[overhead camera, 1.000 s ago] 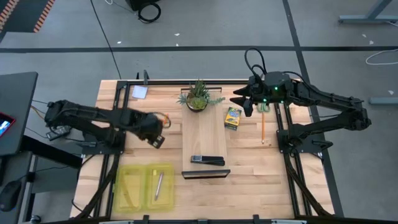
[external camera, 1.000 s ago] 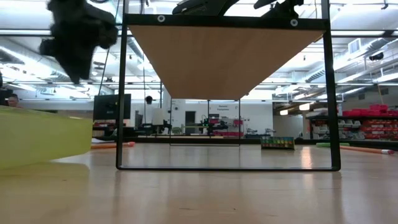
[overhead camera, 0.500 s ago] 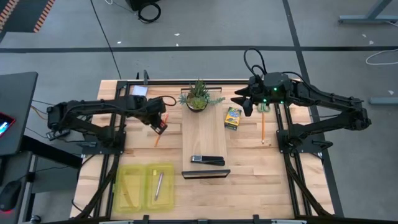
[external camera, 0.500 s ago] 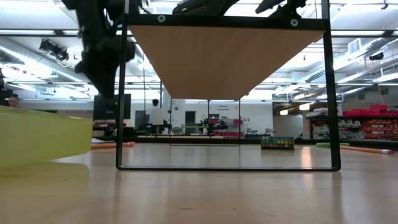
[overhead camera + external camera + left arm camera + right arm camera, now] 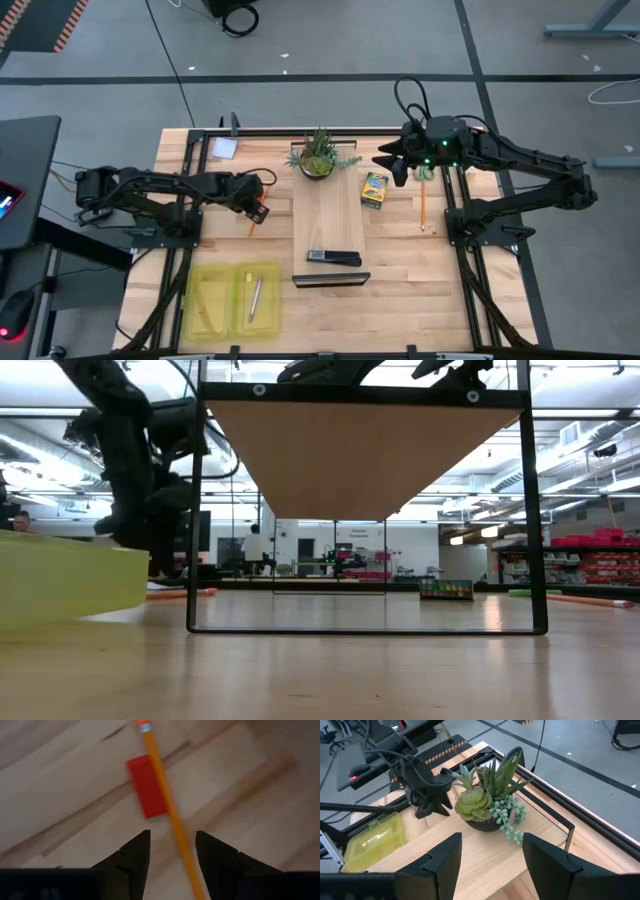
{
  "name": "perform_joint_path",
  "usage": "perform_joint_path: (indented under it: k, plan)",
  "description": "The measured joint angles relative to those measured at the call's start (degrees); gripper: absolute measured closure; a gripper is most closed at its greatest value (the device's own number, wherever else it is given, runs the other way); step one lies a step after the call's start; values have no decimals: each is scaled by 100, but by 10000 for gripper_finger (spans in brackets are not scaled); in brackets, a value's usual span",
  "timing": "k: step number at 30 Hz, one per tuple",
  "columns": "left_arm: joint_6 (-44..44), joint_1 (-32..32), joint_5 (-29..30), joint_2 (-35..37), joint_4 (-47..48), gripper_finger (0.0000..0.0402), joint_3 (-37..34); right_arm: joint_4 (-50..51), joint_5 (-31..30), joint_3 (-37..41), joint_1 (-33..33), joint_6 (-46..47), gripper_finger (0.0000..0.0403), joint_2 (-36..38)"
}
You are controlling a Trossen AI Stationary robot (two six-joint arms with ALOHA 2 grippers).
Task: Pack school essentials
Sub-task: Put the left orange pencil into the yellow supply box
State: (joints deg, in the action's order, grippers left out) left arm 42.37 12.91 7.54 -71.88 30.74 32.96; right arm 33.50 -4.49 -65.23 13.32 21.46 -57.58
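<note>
My left gripper (image 5: pixel 256 206) hangs open just above the table on its left side. In the left wrist view the tiny red eraser (image 5: pixel 146 786) lies flat ahead of the fingers. The orange pencil (image 5: pixel 167 805) lies beside it and runs back between the two fingers without touching them. My right gripper (image 5: pixel 396 162) waits open near the far edge, by the potted plant (image 5: pixel 319 155). The yellow-green crayon box (image 5: pixel 374 189), thin pencil (image 5: pixel 422 206), green-handled scissors (image 5: pixel 426 173) and pale note pad (image 5: pixel 224 148) lie on the table.
A yellow-green open case (image 5: pixel 232 300) sits at the near left with a slim silver thing inside. A black bar-shaped object (image 5: pixel 333 258) lies on the raised wooden board (image 5: pixel 328 215) at the middle. Black frame rails run along both sides.
My left gripper has swung toward the far edge, then come back a little. In the low view it has dropped from high above the table down close to it, over the eraser and the orange pencil. The right arm has kept still.
</note>
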Motion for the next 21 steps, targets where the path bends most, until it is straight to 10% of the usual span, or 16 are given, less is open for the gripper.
perform_joint_path:
  k: [21]
  plan:
    - [1702, -1482, 2109, -402, -234, 210, -66, 5, 6, 0, 0, 25, 186, 0]
